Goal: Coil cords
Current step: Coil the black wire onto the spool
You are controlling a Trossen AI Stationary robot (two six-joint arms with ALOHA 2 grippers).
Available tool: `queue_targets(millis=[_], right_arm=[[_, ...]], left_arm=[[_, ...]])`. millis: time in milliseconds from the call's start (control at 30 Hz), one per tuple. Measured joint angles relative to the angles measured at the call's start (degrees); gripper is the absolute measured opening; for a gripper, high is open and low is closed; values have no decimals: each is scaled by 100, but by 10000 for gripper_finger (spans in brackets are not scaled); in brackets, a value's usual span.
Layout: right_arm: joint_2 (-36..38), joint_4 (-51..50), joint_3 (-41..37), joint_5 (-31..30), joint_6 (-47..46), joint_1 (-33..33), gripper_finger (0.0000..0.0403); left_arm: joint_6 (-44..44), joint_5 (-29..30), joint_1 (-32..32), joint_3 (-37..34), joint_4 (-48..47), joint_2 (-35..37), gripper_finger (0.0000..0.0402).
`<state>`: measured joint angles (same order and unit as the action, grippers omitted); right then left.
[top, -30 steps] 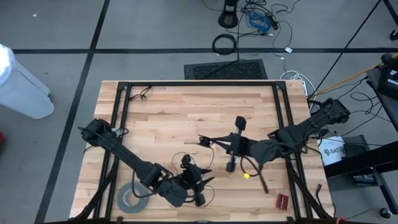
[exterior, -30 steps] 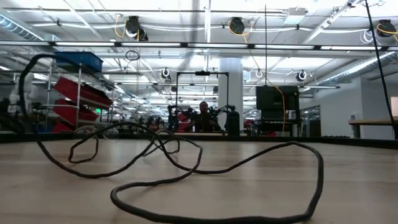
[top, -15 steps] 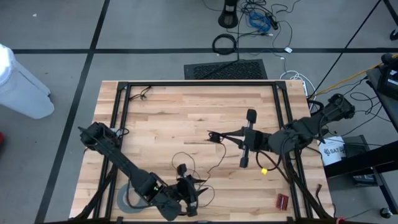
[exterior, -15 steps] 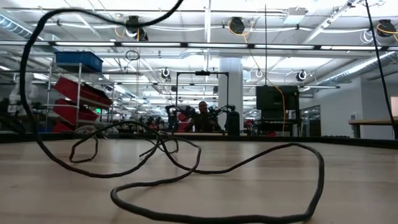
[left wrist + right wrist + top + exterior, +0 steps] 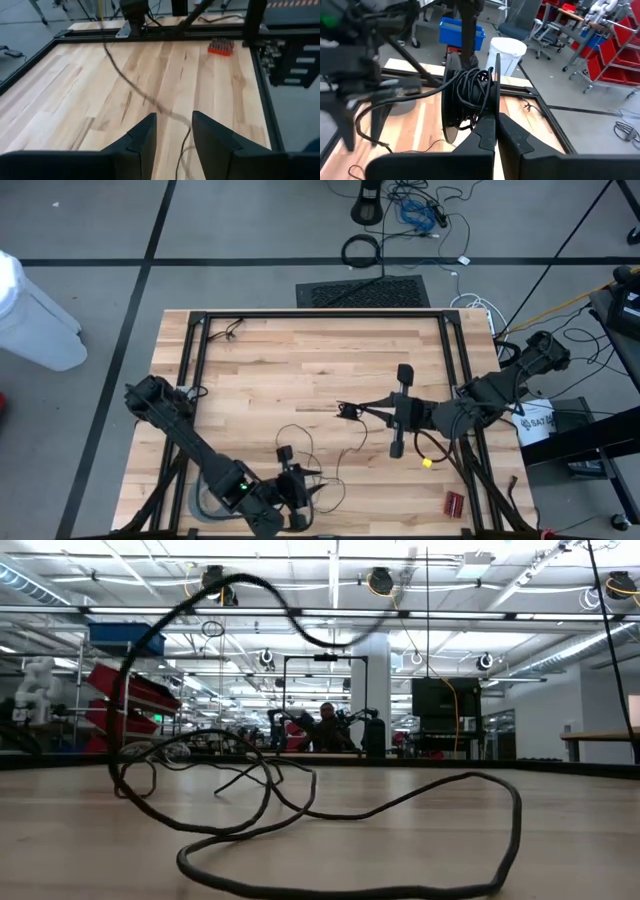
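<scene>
Right jaws: your right gripper (image 5: 345, 412) is clenched on the rim of the black spool, above the middle of the bench (image 5: 270, 360).
Left jaws: your left gripper (image 5: 300, 498) sits at the near edge of the bench with its 2 fingers (image 5: 142, 142) parted; the cord passes between them, but you cannot tell whether they grip it.
Cord: it loops loosely over the wood between the 2 grippers; the low view shows 1 arc lifted off the surface.
Spool: a cord-wound black reel (image 5: 470, 97) is held in the right jaws.
Tape roll: a grey roll (image 5: 205, 502) lies under your left arm.
</scene>
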<state>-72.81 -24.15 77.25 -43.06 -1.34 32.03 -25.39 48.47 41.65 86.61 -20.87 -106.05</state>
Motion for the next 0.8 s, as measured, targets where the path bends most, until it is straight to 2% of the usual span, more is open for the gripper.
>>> queue_targets(millis=[133, 233, 300, 367, 433, 533, 800], right_arm=[[-1, -15, 0, -8, -10, 84, 0], [-1, -12, 0, -10, -11, 110, 0], [-1, -10, 0, -10, -59, 110, 0], [-1, -10, 0, -8, -79, 110, 0], [-1, -6, 0, -10, -100, 110, 0], [-1, -57, 0, -10, -118, 137, 0], [12, -104, 0, -10, -94, 188, 0]], left_arm=[[-109, 168, 141, 0, -192, 177, 131], [135, 903, 121, 0, 24, 265, 131], [716, 1317, -37, 2, 427, 248, 131], [1455, 1232, -256, -3, 882, 136, 131], [1814, 829, -436, -68, 1207, 39, 131], [1859, 461, -557, -82, 1516, 36, 131], [1791, 411, -550, -74, 2043, 47, 128]])
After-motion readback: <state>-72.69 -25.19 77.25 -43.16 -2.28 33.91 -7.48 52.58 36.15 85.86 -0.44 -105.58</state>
